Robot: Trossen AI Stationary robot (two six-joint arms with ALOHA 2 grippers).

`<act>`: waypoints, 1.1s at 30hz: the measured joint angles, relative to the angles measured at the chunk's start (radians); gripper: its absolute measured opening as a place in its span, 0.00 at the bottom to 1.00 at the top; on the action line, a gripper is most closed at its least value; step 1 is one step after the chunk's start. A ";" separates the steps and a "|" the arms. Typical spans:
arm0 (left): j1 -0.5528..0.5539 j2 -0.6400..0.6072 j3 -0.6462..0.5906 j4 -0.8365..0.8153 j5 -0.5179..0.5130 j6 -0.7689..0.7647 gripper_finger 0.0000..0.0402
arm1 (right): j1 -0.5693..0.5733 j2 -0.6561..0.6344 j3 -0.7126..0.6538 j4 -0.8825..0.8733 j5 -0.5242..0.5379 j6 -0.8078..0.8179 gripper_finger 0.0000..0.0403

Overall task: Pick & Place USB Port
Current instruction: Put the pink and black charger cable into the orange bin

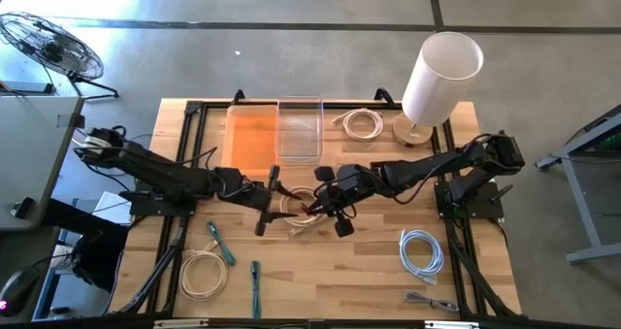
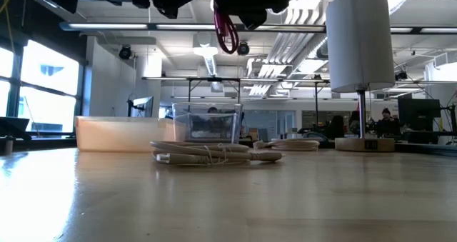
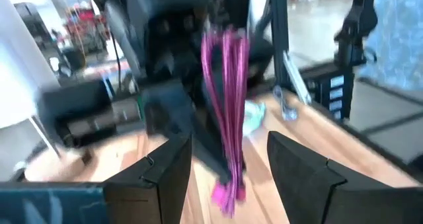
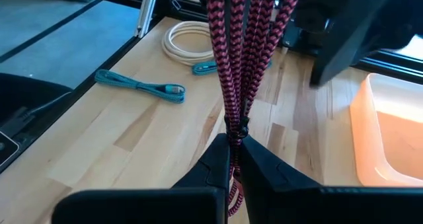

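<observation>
Holding item: we see the right end effector (image 4: 232, 159) pinching a bundled pink braided cable (image 4: 243, 59), fingers pressed together on it.
Cable position: we see it hanging above the desk (image 1: 340, 271), over a white cable coil (image 2: 214, 153), between the two end effectors near the desk's middle.
Left end effector (image 3: 228, 164): we see its fingers spread, with the pink cable hanging just beyond the gap.
Bins: we see an orange tray (image 1: 249, 135) and a clear container (image 1: 299, 127) side by side at the desk's far edge.
Other items: we see a white lamp (image 1: 437, 77), teal cables (image 4: 140, 86) and further white coils (image 1: 422, 249) lying apart.
</observation>
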 joint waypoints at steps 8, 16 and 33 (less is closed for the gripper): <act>0.000 0.069 0.058 0.006 0.000 0.020 0.48 | -0.008 0.000 0.000 -0.008 0.003 0.005 0.03; 0.000 0.098 0.091 0.005 -0.040 0.074 0.45 | -0.008 0.000 0.000 -0.027 0.030 0.007 0.03; -0.001 0.093 0.091 -0.081 -0.137 0.130 0.03 | 0.004 0.000 0.000 -0.062 0.146 0.007 0.20</act>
